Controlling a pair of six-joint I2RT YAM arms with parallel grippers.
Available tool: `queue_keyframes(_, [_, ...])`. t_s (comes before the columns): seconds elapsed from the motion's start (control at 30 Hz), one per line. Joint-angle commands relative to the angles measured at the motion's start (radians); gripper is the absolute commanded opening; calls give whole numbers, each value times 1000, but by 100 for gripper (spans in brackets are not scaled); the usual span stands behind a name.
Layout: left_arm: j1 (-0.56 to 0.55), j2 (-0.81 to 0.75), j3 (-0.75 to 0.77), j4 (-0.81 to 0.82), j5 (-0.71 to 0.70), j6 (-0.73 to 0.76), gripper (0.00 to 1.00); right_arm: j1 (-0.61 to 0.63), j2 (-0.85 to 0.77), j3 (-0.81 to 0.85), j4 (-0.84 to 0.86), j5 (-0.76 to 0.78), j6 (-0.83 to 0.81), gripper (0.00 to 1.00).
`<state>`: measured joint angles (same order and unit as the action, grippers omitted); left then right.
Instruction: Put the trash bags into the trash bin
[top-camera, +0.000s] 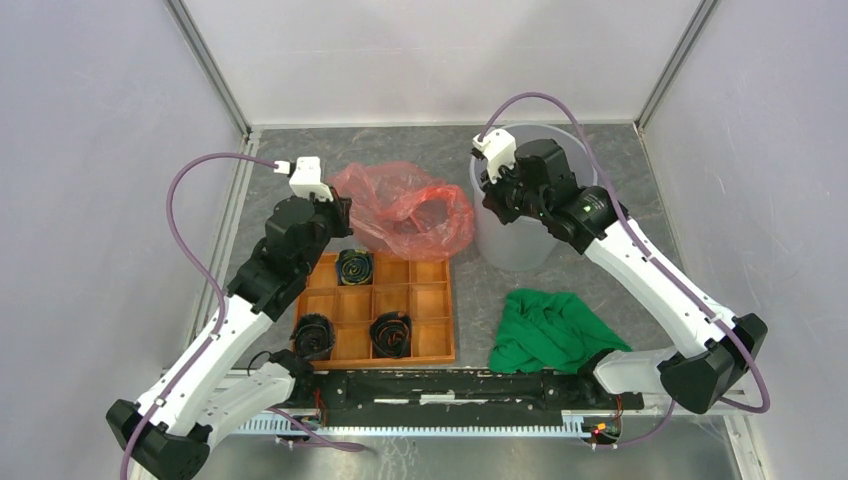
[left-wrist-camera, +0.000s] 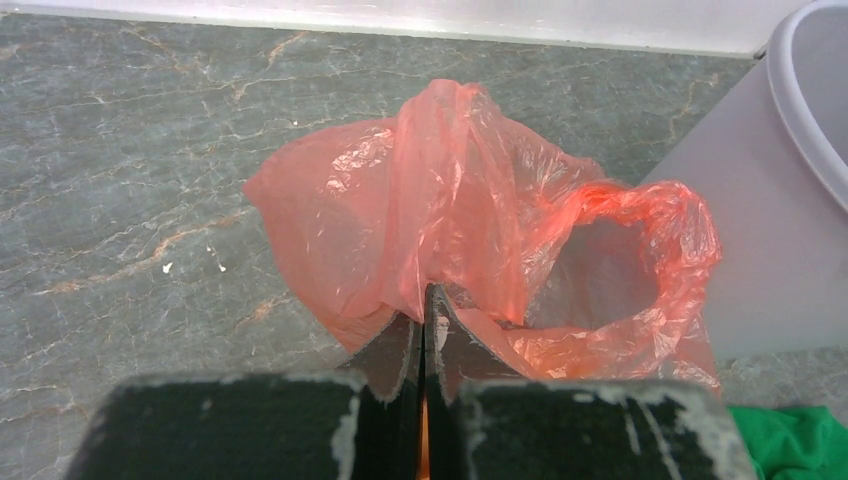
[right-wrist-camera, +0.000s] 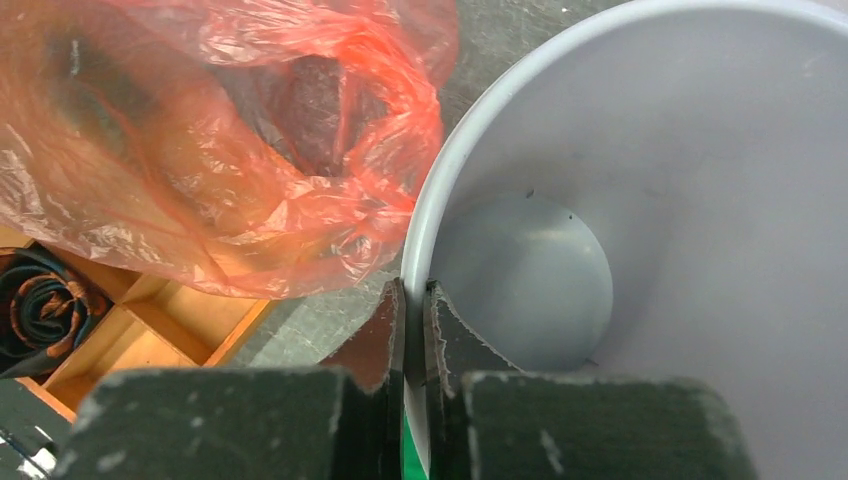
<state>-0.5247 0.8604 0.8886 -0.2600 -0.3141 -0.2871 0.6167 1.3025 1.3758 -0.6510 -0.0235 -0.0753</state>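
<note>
Above the marbled table (left-wrist-camera: 120, 180), the left gripper (left-wrist-camera: 425, 295) is pinching the trash bag (left-wrist-camera: 400, 190) just ahead, its film possibly slipping; the right gripper (right-wrist-camera: 413, 292) is clamping the trash bin (right-wrist-camera: 720, 200) rim, risking tipping.

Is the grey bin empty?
Empty: in the right wrist view the bin shows a bare floor; the red bag sits outside, beside its rim.

Left arm (top-camera: 225, 330): extended forward from its base, wrist turned right. Left gripper (left-wrist-camera: 430, 300): jaws closed, pinching the bag (left-wrist-camera: 470, 200). Right arm (top-camera: 660, 280): reaching forward and left. Right gripper (right-wrist-camera: 415, 295): jaws closed across the bin (right-wrist-camera: 418, 250) rim, one finger on each side.
</note>
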Motion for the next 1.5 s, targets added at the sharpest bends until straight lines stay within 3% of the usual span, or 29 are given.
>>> queue_keyframes(0.0, [5, -24, 42, 37, 8, 29, 2, 15, -16, -11, 44, -41, 2, 14])
queue_keyframes(0.2, [4, -60, 67, 83, 106, 126, 2, 15, -6, 81, 11, 77, -13, 60])
queue_keyframes(0.33, [5, -84, 100, 83, 119, 165, 2, 15, -10, 149, 29, 143, -36, 79])
queue_keyframes(0.4, [5, -92, 110, 82, 106, 166, 2, 23, 1, 182, 40, 141, -37, 83])
queue_keyframes(0.7, [5, -146, 146, 116, 151, 200, 2, 150, 116, 181, 213, -82, 25, 91])
queue_keyframes(0.9, [5, -103, 307, 99, 43, 116, 2, 166, 130, 128, 346, -142, 156, 91])
queue_keyframes(1.2, [5, -1, 513, 164, 72, 46, 2, 159, 67, 32, 486, 74, 494, 98])
queue_keyframes(1.33, [5, 19, 562, 226, 110, 16, 2, 159, 36, -94, 713, -41, 728, 98])
queue_keyframes(1.47, [5, 38, 604, 254, 134, 2, 2, 179, 75, -116, 763, -138, 838, 98])
